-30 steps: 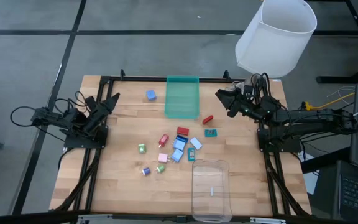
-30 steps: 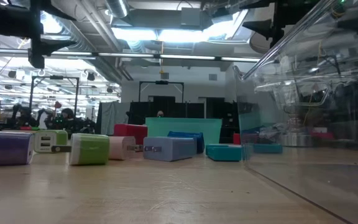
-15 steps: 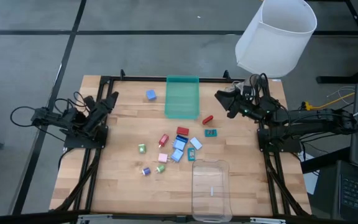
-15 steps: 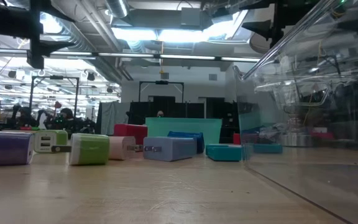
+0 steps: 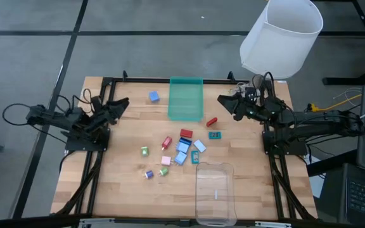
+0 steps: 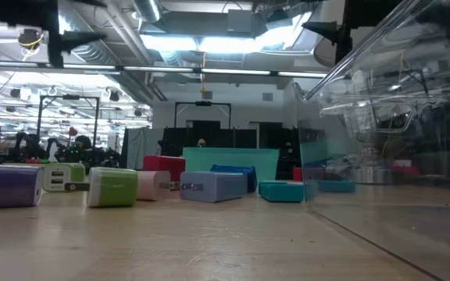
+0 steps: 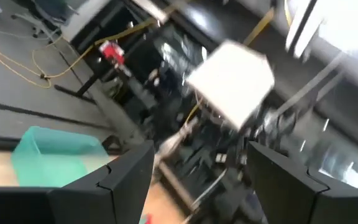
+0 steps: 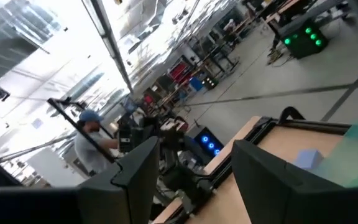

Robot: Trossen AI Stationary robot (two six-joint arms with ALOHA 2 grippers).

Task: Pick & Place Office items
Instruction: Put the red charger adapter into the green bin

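Note:
The office items (image 5: pixel 181 151) lie loose on the wooden table's middle: small cubes, rolls and flat pieces in blue, red, teal, green and pink. A blue cube (image 5: pixel 153 96) sits apart at the far left of them, and a red roll (image 5: pixel 211 121) lies toward the right. In the low view they stand in a row (image 6: pixel 112 187). My left gripper (image 5: pixel 121 101) hangs above the table's left edge, open and holding nothing (image 7: pixel 197 180). My right gripper (image 5: pixel 223 100) hangs above the far right, open and holding nothing (image 8: pixel 194 174).
A green rectangular tray (image 5: pixel 185 98) stands at the far middle. A clear plastic tray (image 5: pixel 215 193) stands at the near edge and fills the low view's right side (image 6: pixel 389 156). A white bucket (image 5: pixel 281 38) stands beyond the far right corner. A person (image 8: pixel 92 140) shows in the room behind.
My left gripper has risen and rolled about its own axis, its fingertips going a little toward the table's middle. My right gripper has turned slightly in place. Neither has opened or shut. The items have stayed where they were.

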